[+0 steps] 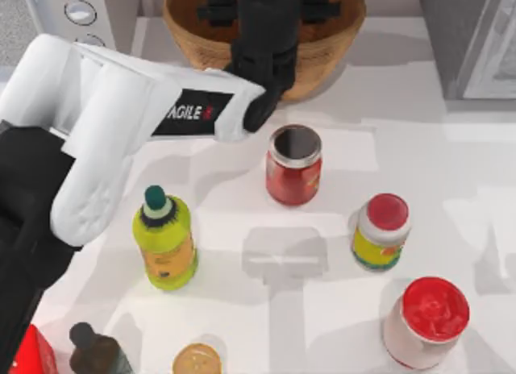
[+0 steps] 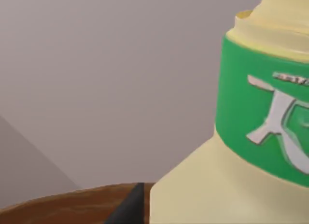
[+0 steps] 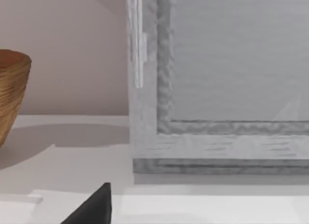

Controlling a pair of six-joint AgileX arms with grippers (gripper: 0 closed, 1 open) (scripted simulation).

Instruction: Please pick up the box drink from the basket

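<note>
Box drink [image 2: 231, 137], pale yellow with green band: sitting in basket [image 1: 339, 47], left gripper [image 1: 262, 35] reaching in.
Likely light, stiff, crushable; gripping flat sides below band. Finger opening: cannot tell.

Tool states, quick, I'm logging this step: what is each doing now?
Left tool: over the basket, beside a pale carton; grip cannot be told.
Right tool: near the table's right side; cannot be told.

The left arm [image 1: 121, 124] is stretched from the table's left side toward the far edge — its black wrist is bent downward, and the left gripper [image 1: 262, 23] is lowered there.
</note>
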